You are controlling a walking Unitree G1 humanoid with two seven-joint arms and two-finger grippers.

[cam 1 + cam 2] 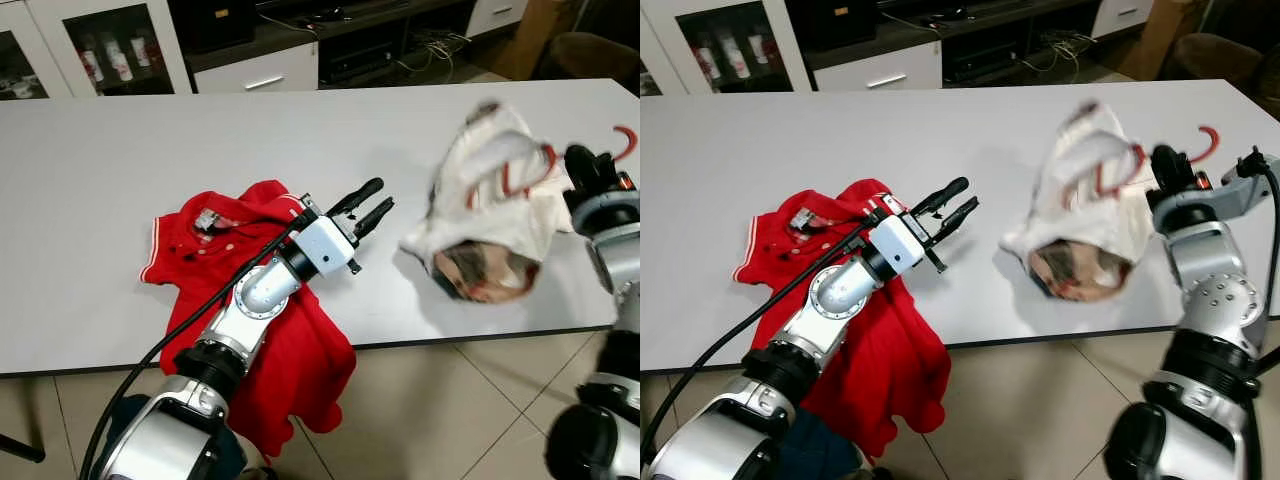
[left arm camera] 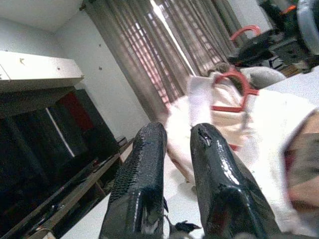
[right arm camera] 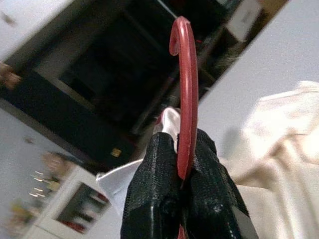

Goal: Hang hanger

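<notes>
A red plastic hanger [image 1: 530, 165] carries a white garment [image 1: 495, 215] with a patterned lining, lifted off the right part of the white table [image 1: 100, 170]. My right gripper [image 1: 1172, 168] is shut on the hanger just below its hook [image 3: 183, 94]; the hook [image 1: 627, 142] sticks up beyond the fingers [image 3: 159, 199]. My left gripper [image 1: 366, 208] hovers over the table's middle, left of the garment, its fingers [image 2: 144, 189] slightly apart with nothing between them. It points at the garment [image 2: 259, 124].
A red polo shirt [image 1: 240, 270] lies on the table under my left arm and droops over the near edge. Behind the table stand white cabinets with glass doors [image 1: 100, 45] and a dark shelf with cables [image 1: 430, 45]. Tiled floor lies below.
</notes>
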